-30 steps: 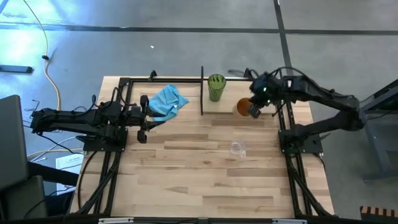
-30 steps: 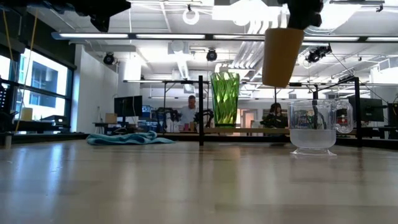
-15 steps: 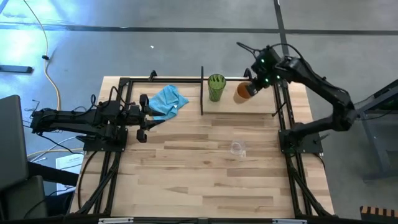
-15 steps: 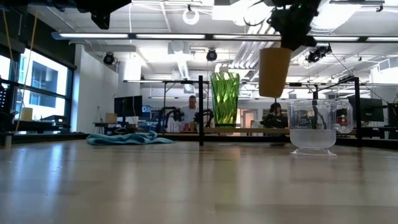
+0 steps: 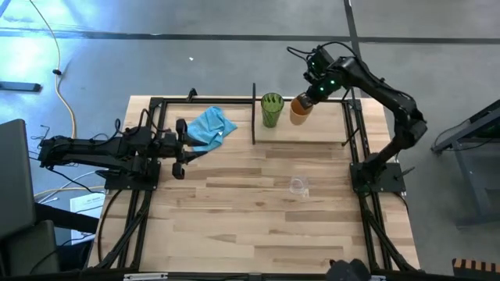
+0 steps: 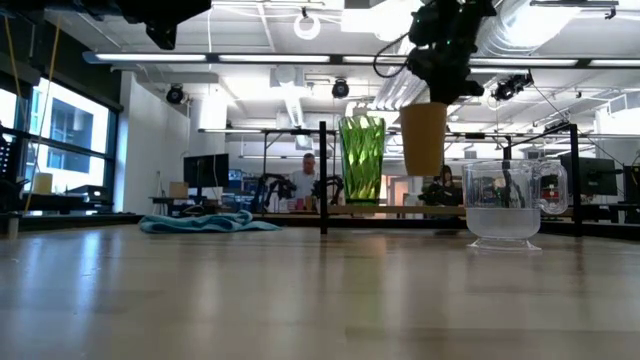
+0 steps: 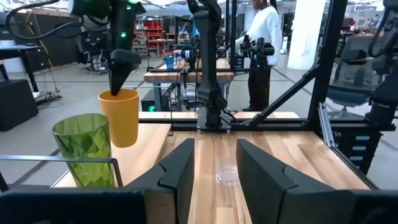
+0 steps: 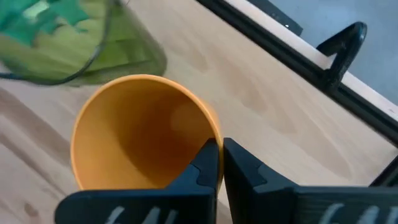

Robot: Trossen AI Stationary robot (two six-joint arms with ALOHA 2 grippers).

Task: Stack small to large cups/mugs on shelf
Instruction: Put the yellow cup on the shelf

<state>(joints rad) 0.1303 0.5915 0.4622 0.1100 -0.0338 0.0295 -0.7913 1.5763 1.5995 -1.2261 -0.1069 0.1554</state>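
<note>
The orange cup (image 5: pixel 300 108) (image 6: pixel 424 138) hangs in my right gripper (image 8: pixel 221 155) above the shelf's board (image 5: pixel 316 130), just right of the green ribbed tumbler (image 5: pixel 271 109) (image 6: pixel 362 160). The tumbler stands upright on its base on the board, near the black divider (image 5: pixel 254 114). The tiny clear glass (image 5: pixel 298 186) (image 6: pixel 503 205) stands on the tabletop, nearer to me. My left gripper (image 5: pixel 180 148) (image 7: pixel 214 168) is open and waits at the table's left, touching nothing. My right gripper holds the orange cup by its rim (image 8: pixel 210 138), one finger inside (image 7: pixel 118 78) and one outside the wall. The fingers come from above, pointing down. The cup is lifted clear of the board and hangs nearly upright, mouth up (image 7: pixel 119 117).
A blue cloth (image 5: pixel 209 127) (image 6: pixel 195 222) lies on the tabletop left of the divider. The shelf's black frame (image 5: pixel 344 117) runs round the board. Bare butcher-block tabletop (image 5: pixel 258 211) spreads toward the near edge. People stand in the room behind the table (image 7: pixel 261 43).
My right gripper has carried the orange cup toward the table's far edge and to the left, from the right part of the shelf to a place right beside the green tumbler. The cup, tilted before, now hangs nearly upright. The grip has stayed shut on the rim.
</note>
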